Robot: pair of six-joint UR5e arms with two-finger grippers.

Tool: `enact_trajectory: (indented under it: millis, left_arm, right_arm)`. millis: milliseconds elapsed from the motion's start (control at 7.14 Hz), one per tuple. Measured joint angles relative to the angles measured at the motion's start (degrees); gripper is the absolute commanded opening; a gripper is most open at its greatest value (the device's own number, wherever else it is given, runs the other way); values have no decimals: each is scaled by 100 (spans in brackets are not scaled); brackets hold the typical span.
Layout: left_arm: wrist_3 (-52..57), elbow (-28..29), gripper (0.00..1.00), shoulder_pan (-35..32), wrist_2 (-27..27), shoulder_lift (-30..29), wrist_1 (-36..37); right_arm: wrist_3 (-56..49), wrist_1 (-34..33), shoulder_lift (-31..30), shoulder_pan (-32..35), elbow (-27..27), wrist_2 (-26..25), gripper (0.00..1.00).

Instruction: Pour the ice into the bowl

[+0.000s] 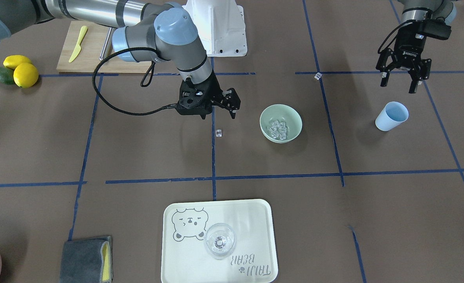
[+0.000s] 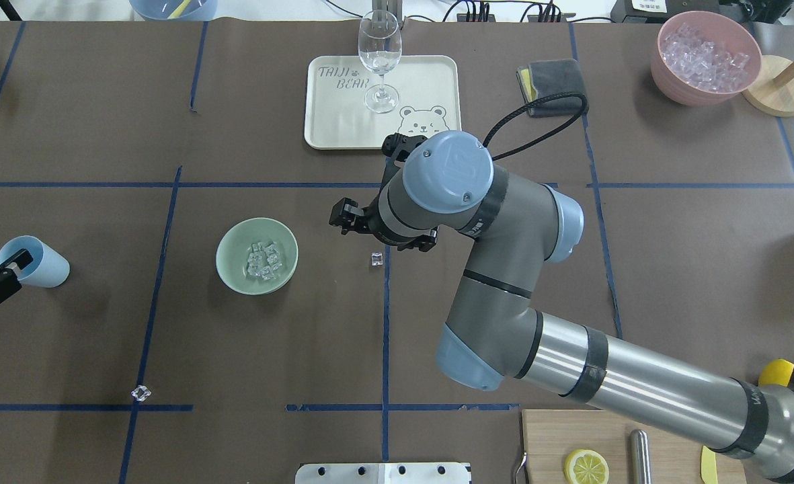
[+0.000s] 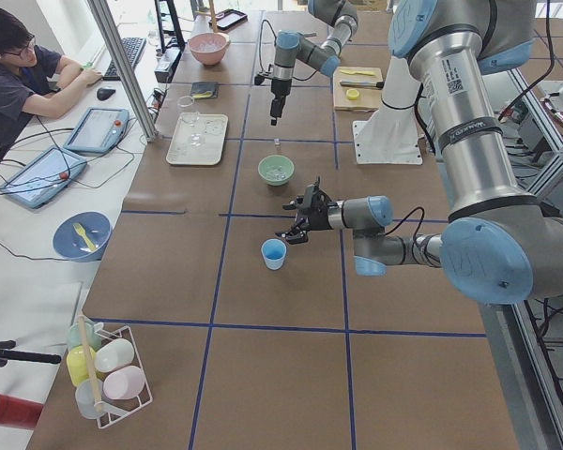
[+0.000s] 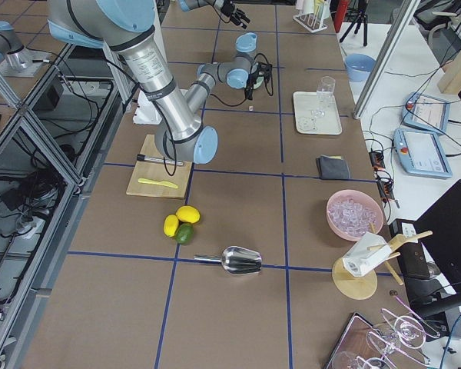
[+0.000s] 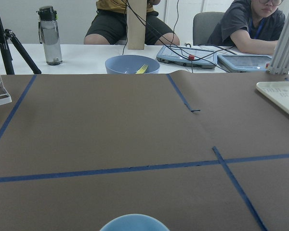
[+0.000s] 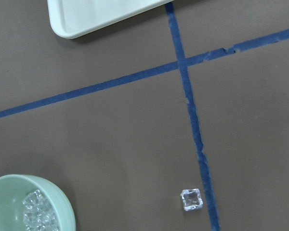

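Note:
The mint-green bowl [image 1: 290,118] stands mid-table and holds several clear ice cubes [image 1: 278,129]; it also shows in the overhead view [image 2: 232,259]. One loose ice cube [image 1: 218,133] lies on the table between the bowl and my right gripper [image 1: 219,114], which hangs open and empty well above the table. The right wrist view shows that cube [image 6: 191,199] and the bowl's edge [image 6: 62,202]. A second loose cube [image 2: 141,393] lies apart. My left gripper [image 1: 398,86] is open and empty, just above the upright, empty light blue cup [image 1: 391,116].
A cream tray [image 1: 263,220] with a clear stemmed glass [image 1: 220,240] sits on the far side. A pink tub of ice [image 2: 702,57], a grey cloth [image 1: 86,259], a cutting board [image 1: 94,47] and lemons [image 1: 19,70] lie around the edges.

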Motion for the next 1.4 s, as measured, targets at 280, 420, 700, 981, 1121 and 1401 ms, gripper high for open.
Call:
enact_trajectory:
  millis: [280,420,700,981,1121,1401]
  left_arm:
    - [526,-225,100,-510,-454,-132,459]
    - [885,-309,100,-1015,-939,-350,874]
    - [1382,-348,100,-2126,-2353,-772,1555]
    - [1599,-363,100,-3074,-3440,-1324,2616]
    - [1815,-376,100,-3514,-3839,-1790,3553]
    - [2562,-365,100,-4052,-4238,-2495,5027]
  right_arm:
    - [-7,-4,657,-145,-736,-224,100]
    - [-25,-1,978,-268,-1131,-439,100]
    - [-60,7,1534,-463,-1883,-720,97]
    - [-115,5,1769,-633,-2322,-826,67]
    - [-168,3,1791,-701,-2420,-837,19]
    - [-233,2,1794,-790,-2483,-894,0]
